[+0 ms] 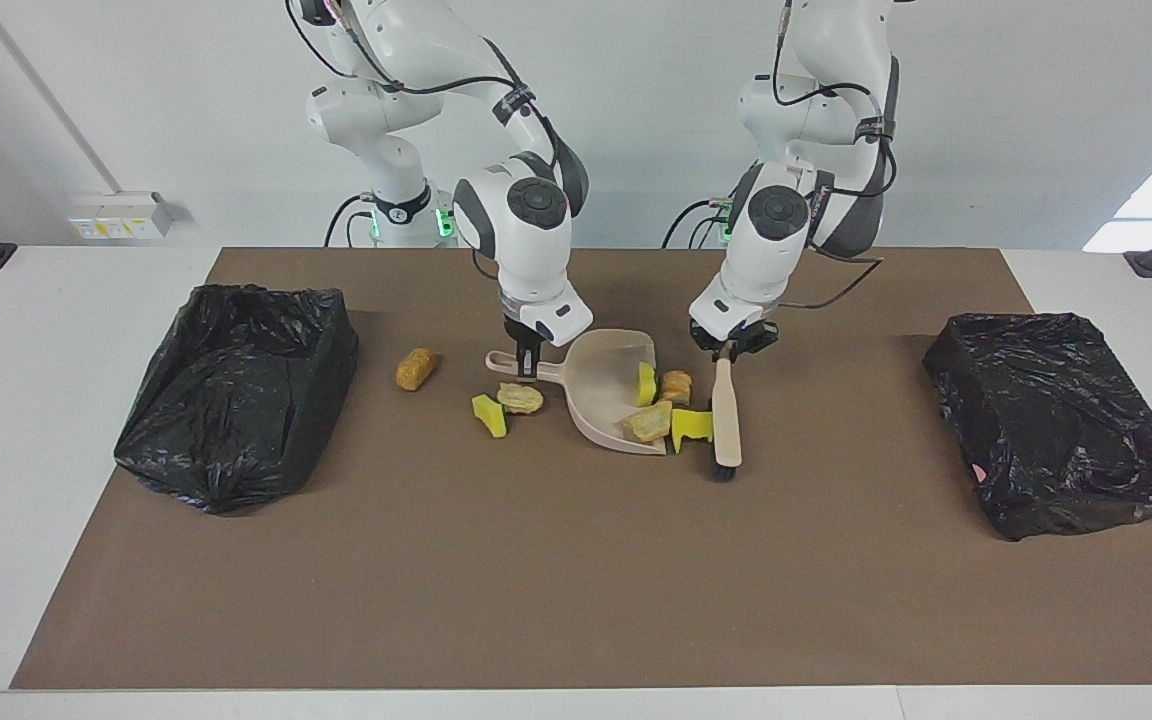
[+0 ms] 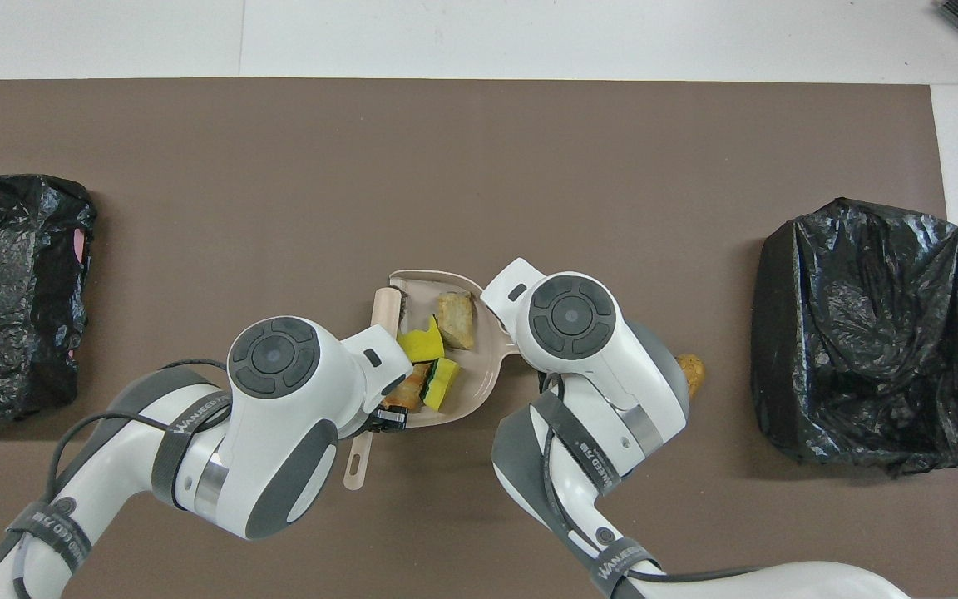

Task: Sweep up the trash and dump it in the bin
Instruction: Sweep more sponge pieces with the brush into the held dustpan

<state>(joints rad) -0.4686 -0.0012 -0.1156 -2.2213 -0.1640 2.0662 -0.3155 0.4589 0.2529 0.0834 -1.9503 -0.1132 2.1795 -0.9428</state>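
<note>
Four scraps (image 1: 652,421) lie in the dustpan (image 1: 600,390), which our right gripper (image 1: 526,366) grips by its handle. Our left gripper (image 1: 729,352) clamps the brush (image 1: 726,425), whose length points away from the robots. Three more scraps (image 1: 416,368) lie beside the right gripper, near one black-lined bin (image 1: 234,390).

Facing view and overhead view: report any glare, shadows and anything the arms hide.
Facing view: daylight glare at the window edge; the brush casts only a soft shadow. Overhead view: sheen on the bin liner; the arms cover the dustpan handle and both hands.
</note>
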